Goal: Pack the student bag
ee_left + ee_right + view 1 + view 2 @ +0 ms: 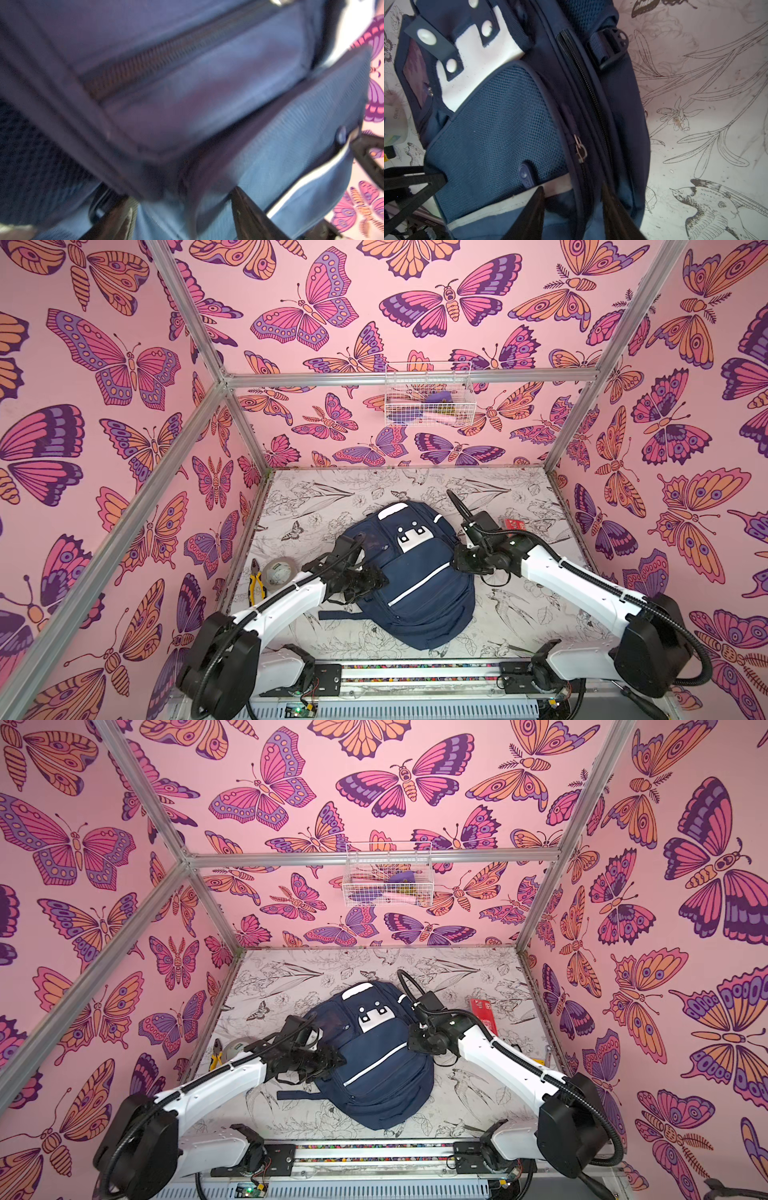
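**Two White Arms With Black Joints**

The left arm [291,601] and the right arm [582,585] are clad in white shells, joined by bulky black housings [224,659]. Black corrugated cables [459,504] are run along the links and fastened with ties. The left gripper [384,578] and the right gripper [455,560] are finished in black, with dark tapered fingers [533,209]. Both bases are fixed to black plates [328,678] on a silver rail [415,674].
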Controlling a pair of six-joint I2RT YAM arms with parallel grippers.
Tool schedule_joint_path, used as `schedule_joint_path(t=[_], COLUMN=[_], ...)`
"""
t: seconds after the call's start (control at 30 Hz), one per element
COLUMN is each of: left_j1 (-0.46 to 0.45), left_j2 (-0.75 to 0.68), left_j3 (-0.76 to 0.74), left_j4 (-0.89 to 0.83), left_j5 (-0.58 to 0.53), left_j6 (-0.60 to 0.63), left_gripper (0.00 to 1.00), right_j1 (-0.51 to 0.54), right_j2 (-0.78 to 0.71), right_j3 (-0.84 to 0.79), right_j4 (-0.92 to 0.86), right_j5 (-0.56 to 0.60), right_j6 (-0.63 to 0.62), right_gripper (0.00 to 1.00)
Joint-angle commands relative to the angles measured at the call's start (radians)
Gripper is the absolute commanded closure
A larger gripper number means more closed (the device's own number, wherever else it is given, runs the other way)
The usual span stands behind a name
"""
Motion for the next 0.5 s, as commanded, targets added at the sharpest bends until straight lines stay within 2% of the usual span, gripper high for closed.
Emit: schedule_joint_path(t=[0.0, 0.23, 0.37, 0.47], left_j1=[0.041, 0.109, 0.112, 0.112], left_j2=[0.088, 0.212, 0.265, 0.272], left_j3=[0.068, 0.176, 0.241, 0.263], left_j4=[0.135, 0.213, 0.208, 0.159], left_j5=[0.047, 0.112, 0.144, 0.130], left_j6=[-0.013, -0.011, 0.019, 0.060], left_gripper=[0.31, 0.32, 0.34, 0.34], right_j1=[0.012, 0.025, 0.025, 0.026], right_j2=[0.010, 0.031, 0.058, 0.084], right_j3=[0.021, 0.016, 0.031, 0.056], right_j4=[0.001, 0.001, -0.010, -0.029], right_j5=[-0.008, -0.001, 0.020, 0.053], right_j6=[0.004, 0.023, 0.027, 0.020], right_gripper=[0.55, 0.56, 0.57, 0.57])
